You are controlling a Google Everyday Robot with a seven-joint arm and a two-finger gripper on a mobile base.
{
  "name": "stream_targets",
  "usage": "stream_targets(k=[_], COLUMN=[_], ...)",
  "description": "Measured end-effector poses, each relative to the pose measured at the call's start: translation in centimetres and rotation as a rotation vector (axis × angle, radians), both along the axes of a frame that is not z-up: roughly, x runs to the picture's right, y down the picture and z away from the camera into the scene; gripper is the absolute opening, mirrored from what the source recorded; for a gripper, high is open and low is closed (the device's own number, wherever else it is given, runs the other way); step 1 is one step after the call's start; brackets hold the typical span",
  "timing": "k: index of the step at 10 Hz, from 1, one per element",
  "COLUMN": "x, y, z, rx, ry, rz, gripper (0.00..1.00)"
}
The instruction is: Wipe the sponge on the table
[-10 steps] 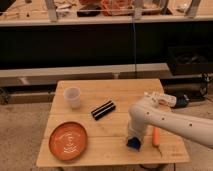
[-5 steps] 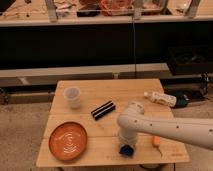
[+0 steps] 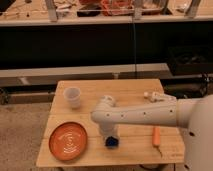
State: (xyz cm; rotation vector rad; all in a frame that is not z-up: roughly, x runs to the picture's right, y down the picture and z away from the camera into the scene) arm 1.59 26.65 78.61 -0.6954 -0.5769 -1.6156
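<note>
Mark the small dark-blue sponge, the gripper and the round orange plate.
Small dark-blue squarish sponge (image 3: pixel 112 143): camera view, its front face.
Gripper (image 3: pixel 110 135): camera view, its tip, closed on the sponge at the front of the light wooden table (image 3: pixel 131 93).
Round orange plate (image 3: pixel 69 141): camera view, its bare middle.

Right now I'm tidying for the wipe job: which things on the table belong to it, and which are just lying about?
In the job: sponge, table, tool closed on the sponge near the table's front edge.
Lying about: cup, orange plate, orange stick, small white object.
</note>
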Motion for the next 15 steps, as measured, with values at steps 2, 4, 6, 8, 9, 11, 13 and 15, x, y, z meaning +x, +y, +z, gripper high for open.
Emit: stream_targets(k=[2,4,6,8,9,11,13,15], x=[-0.6,1.0,4.2,8.9,11.0,14.0,14.5,13.3], y=[-2.1,-4.2,-5.3,-5.9,-5.8,-4.5,-2.3,0.1], z=[1.6,2.8,3.5,4.0,4.0,3.6,2.1,0.4], rx=[0.007,0.017,0.020,0.019,0.015,0.001,-0.016,-0.027], ry=[0.000,0.014,0.039,0.080,0.103,0.140,0.141,0.124], rz=[-0.008,0.031,0.091,0.168,0.208,0.280,0.298,0.298], gripper=[0.00,0.00,0.00,0.00,0.00,0.00,0.00,0.00])
